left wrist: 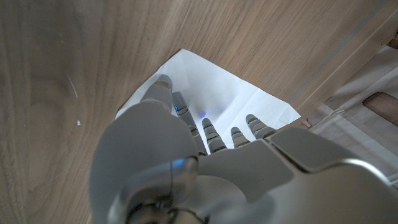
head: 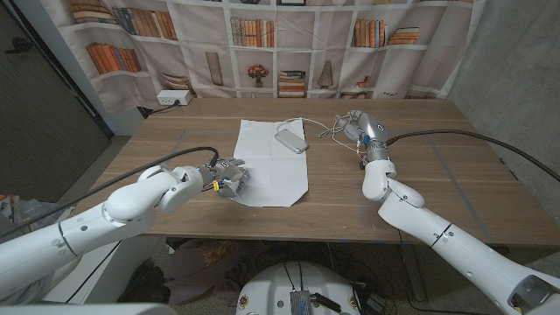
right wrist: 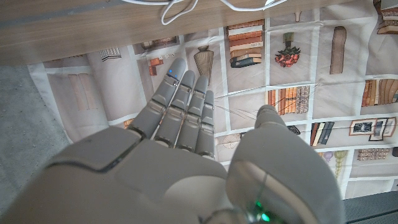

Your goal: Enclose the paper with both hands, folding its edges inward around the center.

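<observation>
A white sheet of paper (head: 273, 166) lies flat on the middle of the wooden table (head: 455, 166). My left hand (head: 229, 178) is at the sheet's near left corner, its fingers reaching over the paper's edge. In the left wrist view the paper (left wrist: 217, 93) is flat beneath the fingertips of that hand (left wrist: 186, 155), and nothing is gripped. My right hand (head: 353, 127) hovers at the far right, well clear of the paper, beside a white cable. In the right wrist view this hand (right wrist: 180, 143) has straight fingers, the thumb apart, and holds nothing.
A silver phone-like slab (head: 291, 140) lies on the paper's far right corner. A white cable (head: 319, 129) loops from it toward my right hand. A white power strip (head: 171, 99) sits at the table's far left edge. A bookshelf-print curtain hangs behind.
</observation>
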